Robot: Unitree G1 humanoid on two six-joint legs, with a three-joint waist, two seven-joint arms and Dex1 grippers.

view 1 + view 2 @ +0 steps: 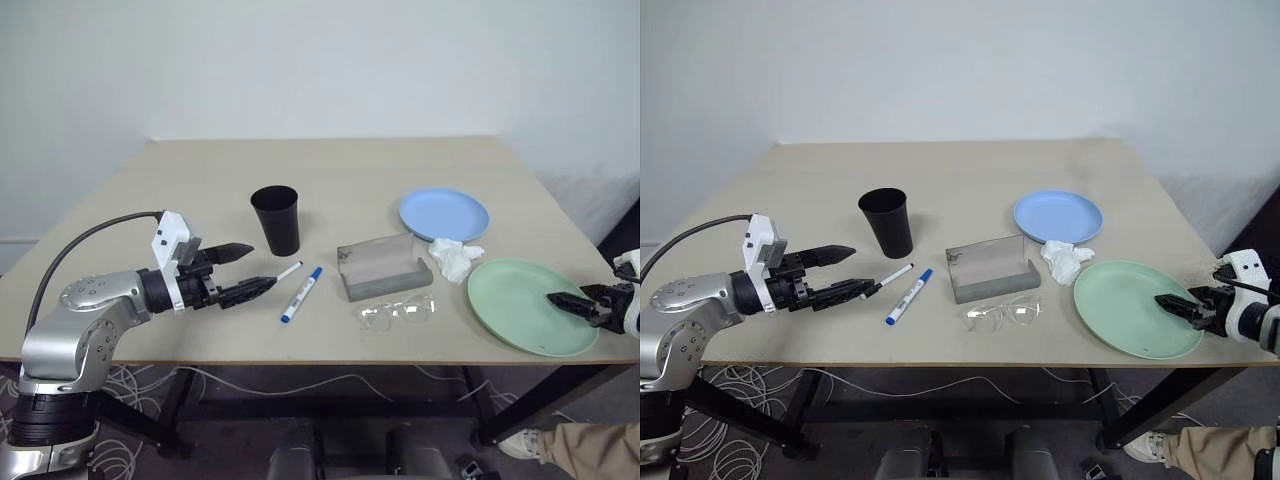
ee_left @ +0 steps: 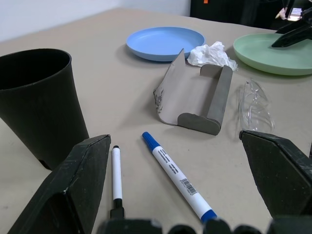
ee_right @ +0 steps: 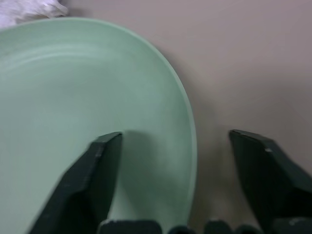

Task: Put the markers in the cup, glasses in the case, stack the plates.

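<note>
Two tools work over the bench (image 1: 200, 180). On the right, the right tool (image 1: 572, 303) has its fingers apart, straddling the near right rim of the green plate (image 1: 520, 300): in the right wrist view one finger (image 3: 97, 180) sits over the plate's inside and the other (image 3: 265, 175) over the bare bench beyond the rim, and it grips nothing. On the left, the left tool (image 1: 245, 268) is level and low, fingers spread wide and empty, pointing toward the middle of the bench; its lower fingertip lies just beside the cap end of the black-capped marker (image 1: 287, 271). Next to that pen lies the blue-capped marker (image 1: 301, 294), the two roughly parallel and slightly apart, both flat on the bench. Behind them stands the black cup (image 1: 276, 219), upright and open at the top. Right of the markers the grey case (image 1: 385, 277) sits open with its flap raised, and the clear glasses (image 1: 396, 311) lie just in front of it, near the bench's front edge. A crumpled white tissue (image 1: 455, 257) rests between the case and the green plate, touching the near edge of the blue plate (image 1: 444, 213), which lies behind the green one.
</note>
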